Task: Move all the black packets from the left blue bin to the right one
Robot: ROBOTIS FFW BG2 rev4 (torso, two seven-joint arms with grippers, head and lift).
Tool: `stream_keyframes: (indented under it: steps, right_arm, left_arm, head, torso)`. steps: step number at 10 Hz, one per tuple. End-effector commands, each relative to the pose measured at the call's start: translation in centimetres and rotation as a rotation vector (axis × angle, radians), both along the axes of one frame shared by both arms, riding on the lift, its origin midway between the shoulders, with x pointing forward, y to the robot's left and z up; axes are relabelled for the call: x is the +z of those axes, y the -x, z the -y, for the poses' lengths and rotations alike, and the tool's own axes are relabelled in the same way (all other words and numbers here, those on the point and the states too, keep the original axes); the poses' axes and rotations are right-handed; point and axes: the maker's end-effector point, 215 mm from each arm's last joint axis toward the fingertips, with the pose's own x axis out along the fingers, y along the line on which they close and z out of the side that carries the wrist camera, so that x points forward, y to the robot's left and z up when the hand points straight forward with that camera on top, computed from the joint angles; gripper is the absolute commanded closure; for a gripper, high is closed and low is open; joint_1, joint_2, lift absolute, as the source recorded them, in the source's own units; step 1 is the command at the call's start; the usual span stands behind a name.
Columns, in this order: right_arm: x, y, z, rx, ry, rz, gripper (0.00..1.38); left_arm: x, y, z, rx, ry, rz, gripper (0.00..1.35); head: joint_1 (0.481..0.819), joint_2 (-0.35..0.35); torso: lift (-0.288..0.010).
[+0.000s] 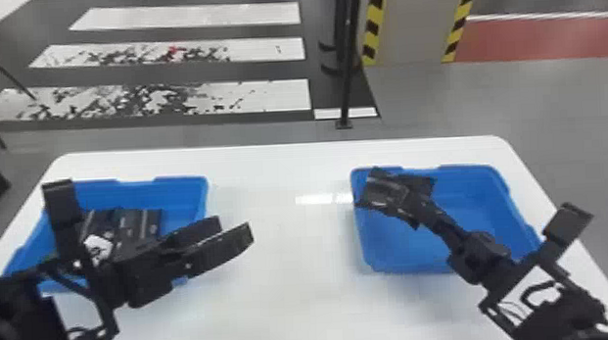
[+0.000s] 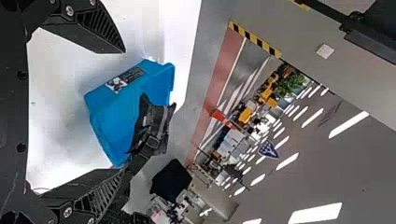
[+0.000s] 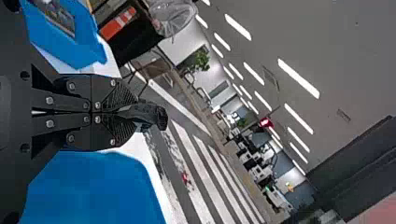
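Left gripper: the black two-fingered left gripper (image 1: 233,227) points past the left bin's inner side toward the table's middle; its fingers are spread apart with nothing between them.
Right gripper: the black two-fingered right gripper (image 1: 426,216) is over the right bin, its fingers closed on a packet.
Held packet: a flat, dark black packet (image 1: 385,190), tilted at the fingertips above the right bin's inner far corner.
Left blue bin: an open blue plastic bin (image 1: 184,189), partly behind the left arm.
Packets inside it: several flat black packets (image 1: 141,225) lie grouped there.
Right blue bin: a matching blue plastic bin (image 1: 481,211).
Support: a white table (image 1: 278,168) with rounded corners.
Beyond: a thin black upright pole (image 1: 347,77), white floor stripes (image 1: 265,95) and a grey pillar (image 1: 412,25) edged in yellow and black.
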Motion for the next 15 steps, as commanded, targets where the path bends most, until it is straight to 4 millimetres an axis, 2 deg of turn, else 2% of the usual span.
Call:
stream_keyframes:
  steps: [1, 2, 3, 4, 5, 6, 8, 10, 11, 12, 14, 15]
  right_arm:
    - [-0.4, -1.4, 4.2, -0.076, 0.07, 0.0, 1.26]
    - [-1.1, -1.6, 5.6, -0.099, 0.076, -0.017, 1.0]
    - [-1.2, -1.6, 5.9, -0.104, 0.081, -0.02, 0.64]
    - [-1.5, -1.4, 6.2, -0.114, 0.1, -0.015, 0.34]
    - [-0.8, -1.1, 6.9, -0.146, 0.137, 0.016, 0.16]
    - [0.9, -0.3, 7.6, -0.192, 0.196, 0.078, 0.11]
    - [3.8, 2.7, 8.2, -0.276, 0.271, 0.174, 0.11]
    - [4.4, 6.6, 8.5, -0.349, 0.289, 0.188, 0.11]
    - [3.6, 8.1, 7.7, -0.339, 0.288, 0.168, 0.11]
    - [3.5, 9.5, 7.8, -0.351, 0.318, 0.166, 0.11]
    - [3.7, 12.7, 7.9, -0.355, 0.407, 0.155, 0.11]
    - [3.1, 13.4, 7.6, -0.351, 0.421, 0.136, 0.11]
  left_arm:
    - [0.1, 0.0, -0.6, 0.014, -0.003, 0.004, 0.13]
    - [0.4, -0.1, -1.0, 0.023, -0.005, 0.012, 0.13]
    - [0.2, 0.0, -1.4, 0.029, -0.009, 0.009, 0.13]
    - [0.2, 0.1, -1.8, 0.037, -0.013, 0.01, 0.13]
    - [0.5, -0.1, -2.3, 0.049, -0.019, 0.019, 0.13]
    - [0.8, -0.6, -3.5, 0.074, -0.039, 0.036, 0.13]
    - [1.1, -1.5, -5.9, 0.127, -0.073, 0.056, 0.13]
    - [0.9, -1.7, -7.9, 0.172, -0.101, 0.055, 0.13]
    - [0.8, -2.3, -9.9, 0.219, -0.132, 0.063, 0.13]
    - [0.9, -2.9, -12.2, 0.276, -0.177, 0.08, 0.13]
    - [0.6, -3.8, -18.1, 0.399, -0.284, 0.073, 0.13]
    - [0.6, -3.8, -21.2, 0.456, -0.339, 0.058, 0.13]
  head:
    - [0.695, -0.054]
    - [0.695, -0.086]
    - [0.695, -0.108]
    - [0.695, -0.117]
    - [0.695, -0.118]
    - [0.695, -0.119]
    - [0.695, -0.116]
    - [0.695, -0.099]
    - [0.695, -0.094]
    - [0.695, -0.073]
    - [0.695, 0.0]
    - [0.695, 0.023]
  torso:
    - [-0.138]
    - [-0.138]
    - [-0.138]
    - [-0.138]
    - [-0.138]
    - [-0.138]
    - [-0.138]
    - [-0.138]
    - [-0.138]
    - [-0.138]
    - [-0.138]
    - [-0.138]
